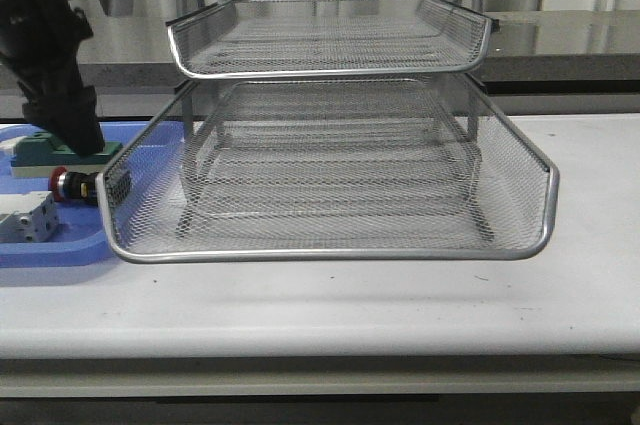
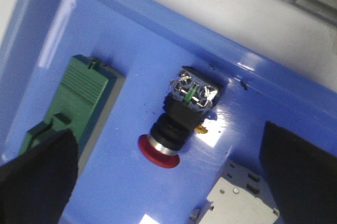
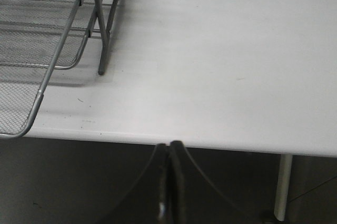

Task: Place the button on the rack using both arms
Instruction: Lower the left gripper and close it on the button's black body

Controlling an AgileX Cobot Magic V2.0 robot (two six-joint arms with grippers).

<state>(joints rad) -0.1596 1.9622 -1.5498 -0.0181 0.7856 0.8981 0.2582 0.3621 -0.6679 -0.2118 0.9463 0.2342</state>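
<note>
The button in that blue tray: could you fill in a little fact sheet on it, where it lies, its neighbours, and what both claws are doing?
Button: lying on its side in the blue tray, untouched
Neighbours: green block, white terminal block
Left gripper: open, fingers either side of the button
Right gripper: shut, empty, off the table's edge
Rack: its visible trays hold nothing

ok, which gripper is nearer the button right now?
Left. The left gripper hangs open right over the button in the blue tray, fingers either side. The right gripper is shut, off the table's near edge on the rack's other side.
</note>
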